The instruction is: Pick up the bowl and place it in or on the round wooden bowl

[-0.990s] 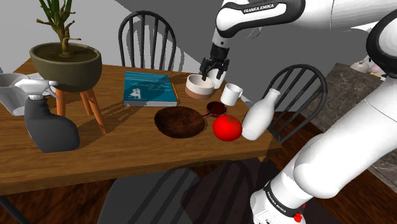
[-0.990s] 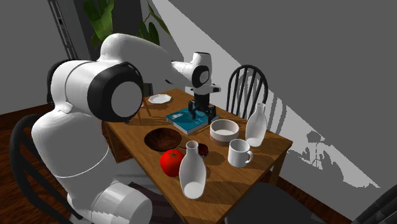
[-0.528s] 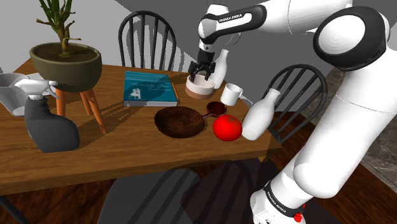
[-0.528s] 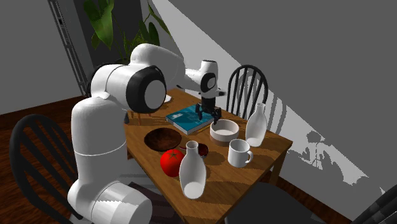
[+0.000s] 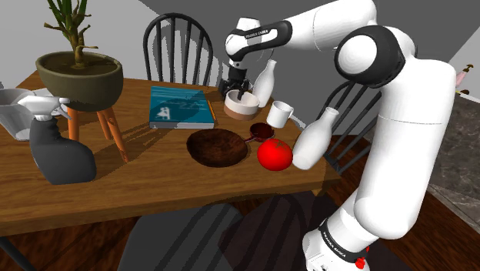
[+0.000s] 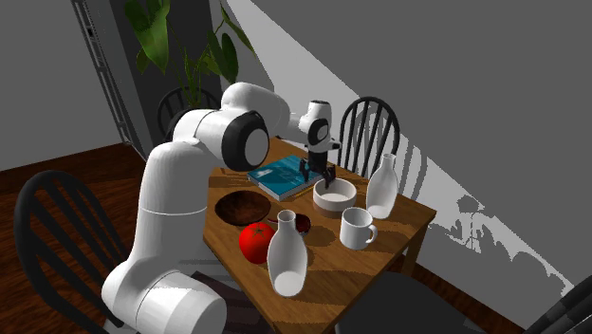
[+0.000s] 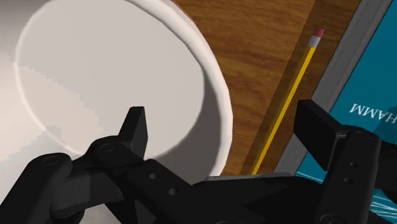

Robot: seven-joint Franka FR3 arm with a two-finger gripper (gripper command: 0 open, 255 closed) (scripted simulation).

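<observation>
White bowl (image 7: 108, 83) sits on the table (image 7: 254, 51) right under your pincer (image 7: 226, 124), whose fingers stand wide apart astride its rim, one inside, one outside by the pencil (image 7: 287, 95), gripping nothing

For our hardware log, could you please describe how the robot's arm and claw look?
The arm is glossy white with rounded segments, dark grey joints and a black band lettered FRANKA EMIKA. The claw is all black, with two blocky fingers.

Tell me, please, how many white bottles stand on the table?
2. The far bottle stands just behind the white bowl; the near bottle stands beside the red fruit. None seems hidden.
</observation>
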